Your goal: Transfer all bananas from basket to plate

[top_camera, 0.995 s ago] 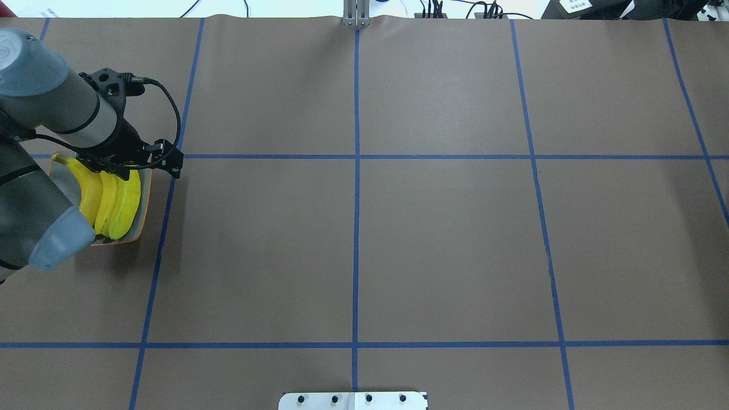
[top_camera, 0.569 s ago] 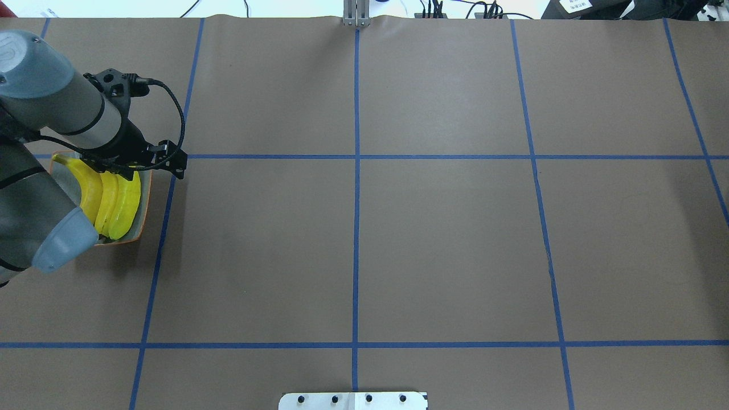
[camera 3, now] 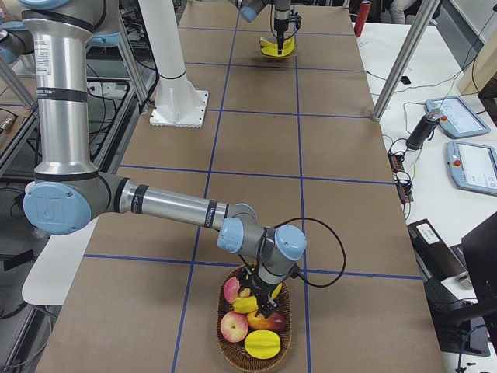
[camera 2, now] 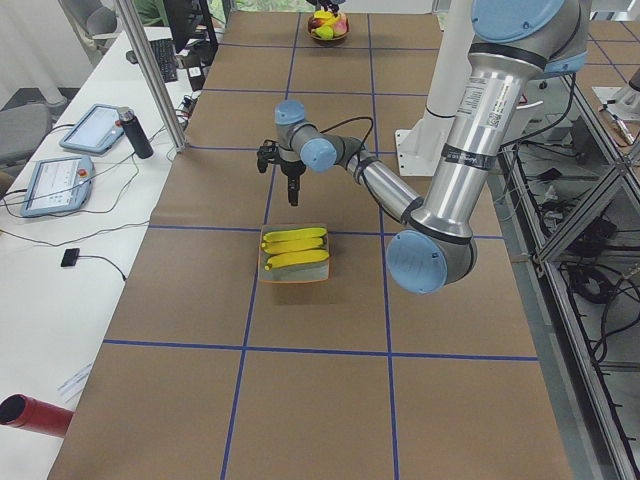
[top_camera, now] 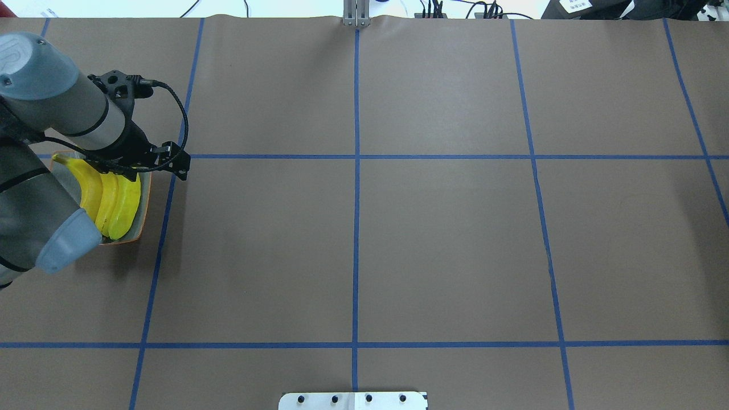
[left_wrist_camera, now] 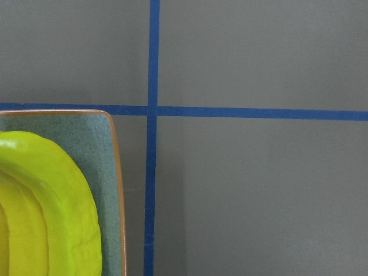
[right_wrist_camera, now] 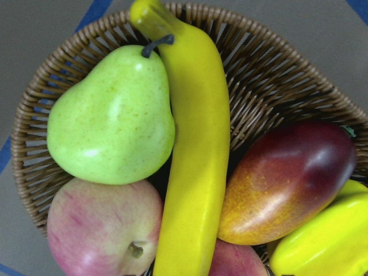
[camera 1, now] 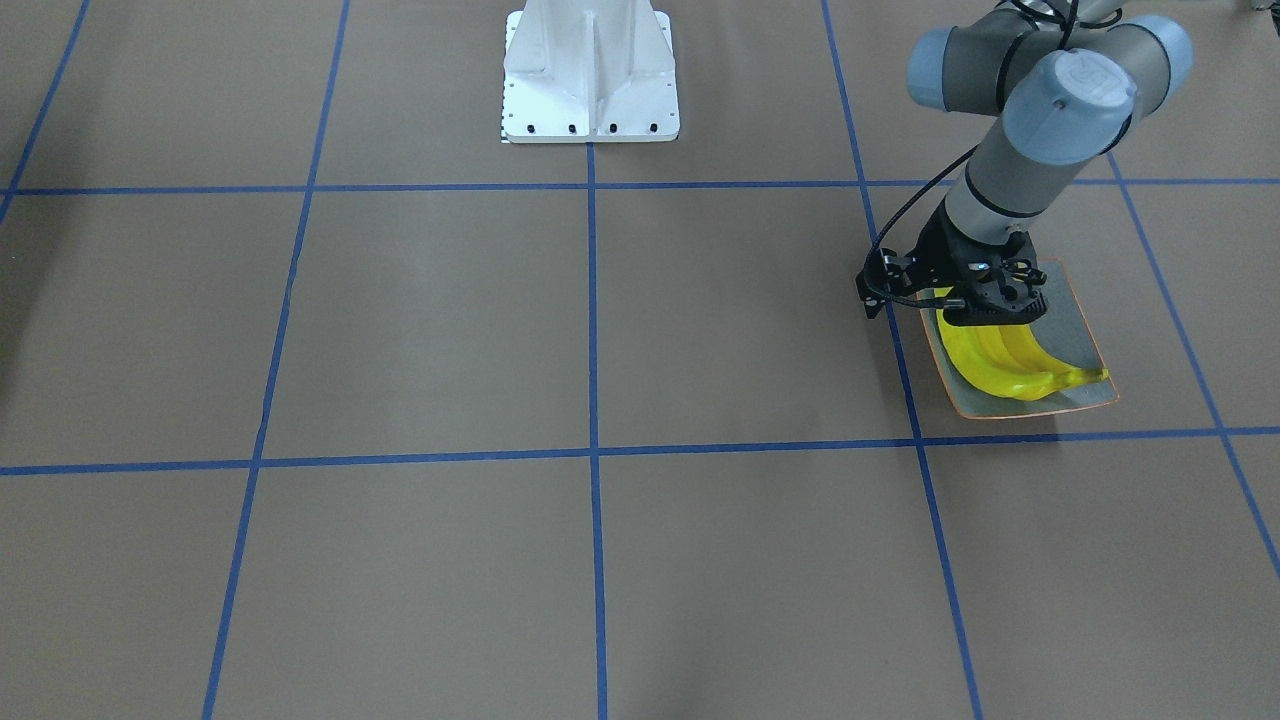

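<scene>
Banana (right_wrist_camera: 192, 161) right under right gripper (camera 3: 261, 292) (open): grip mid-body crosswise, lift straight, clear of pear (right_wrist_camera: 109, 115) & mango (right_wrist_camera: 287, 178).

The left gripper (camera 1: 990, 315) points straight down and the right gripper (camera 3: 261, 294) is tilted, each arm reaching outward.

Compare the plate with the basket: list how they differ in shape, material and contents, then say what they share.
The plate is squarish, shallow, glossy grey-green, orange-rimmed; the basket is round, deeper, woven wicker. The plate holds only bananas; the basket holds a banana among a pear, an apple and a mango. Both hold yellow bananas.
</scene>
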`<state>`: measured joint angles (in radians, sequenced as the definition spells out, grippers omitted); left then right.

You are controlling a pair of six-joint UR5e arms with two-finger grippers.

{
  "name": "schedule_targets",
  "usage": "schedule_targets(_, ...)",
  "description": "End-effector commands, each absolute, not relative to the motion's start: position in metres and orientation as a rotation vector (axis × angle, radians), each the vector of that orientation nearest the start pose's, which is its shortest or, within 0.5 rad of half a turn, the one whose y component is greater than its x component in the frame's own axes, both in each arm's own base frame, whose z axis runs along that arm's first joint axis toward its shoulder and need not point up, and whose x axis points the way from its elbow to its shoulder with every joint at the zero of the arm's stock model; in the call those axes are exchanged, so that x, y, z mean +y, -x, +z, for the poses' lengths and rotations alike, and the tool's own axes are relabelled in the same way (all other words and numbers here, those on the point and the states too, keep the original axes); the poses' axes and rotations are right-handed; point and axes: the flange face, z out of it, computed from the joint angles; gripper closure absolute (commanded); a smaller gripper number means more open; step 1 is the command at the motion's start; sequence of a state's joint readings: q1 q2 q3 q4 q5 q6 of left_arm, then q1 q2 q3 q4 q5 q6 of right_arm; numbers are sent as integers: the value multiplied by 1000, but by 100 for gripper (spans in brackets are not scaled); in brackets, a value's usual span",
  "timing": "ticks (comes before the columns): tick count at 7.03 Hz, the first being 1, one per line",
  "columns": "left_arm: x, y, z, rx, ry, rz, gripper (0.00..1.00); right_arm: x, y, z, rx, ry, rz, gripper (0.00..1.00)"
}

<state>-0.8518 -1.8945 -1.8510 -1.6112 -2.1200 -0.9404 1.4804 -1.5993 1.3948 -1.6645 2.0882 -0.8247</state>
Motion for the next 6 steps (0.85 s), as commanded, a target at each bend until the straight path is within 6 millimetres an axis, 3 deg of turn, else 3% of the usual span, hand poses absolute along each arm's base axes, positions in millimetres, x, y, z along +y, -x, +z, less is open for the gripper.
schedule_targets(1,-497,-327,346,825,-37,-31,0,-435,-37,788,-622,97,-840,14)
schedule_targets(3,-496,-327,345,827,-39,-31,0,-434,-35,790,-612,109,-855,20)
schedule_targets(6,-495,-327,342,831,-42,-29,0,-428,-35,796,-597,128,-861,20)
